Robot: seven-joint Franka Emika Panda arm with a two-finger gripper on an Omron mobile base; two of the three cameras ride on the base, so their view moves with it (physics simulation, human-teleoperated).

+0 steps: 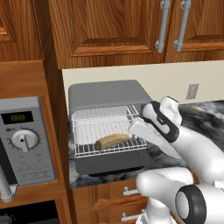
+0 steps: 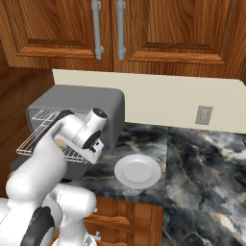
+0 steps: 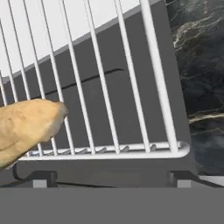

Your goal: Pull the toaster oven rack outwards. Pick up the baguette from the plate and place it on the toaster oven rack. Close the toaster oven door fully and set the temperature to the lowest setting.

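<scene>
The grey toaster oven (image 1: pixel 105 94) (image 2: pixel 81 103) stands open, its door (image 1: pixel 114 164) (image 3: pixel 131 83) folded down flat. The wire rack (image 1: pixel 94 127) (image 3: pixel 157 87) (image 2: pixel 36 139) is pulled out over the door. On the front part of the rack lies the tan baguette (image 1: pixel 113 140) (image 3: pixel 26 124). My gripper (image 1: pixel 136 127) (image 3: pixel 113 179) hovers just above the rack's front right corner, beside the loaf's right end. It is open, with nothing between its fingertips (image 3: pixel 43 177). The white plate (image 2: pixel 138 170) sits bare on the counter to the right of the oven.
A silver microwave (image 1: pixel 26 140) with a green display is built in to the left of the oven. Dark marble counter (image 2: pixel 202 163) stretches to the right of the plate. A wall outlet (image 2: pixel 203 115) and wooden upper cabinets (image 2: pixel 158 33) are behind.
</scene>
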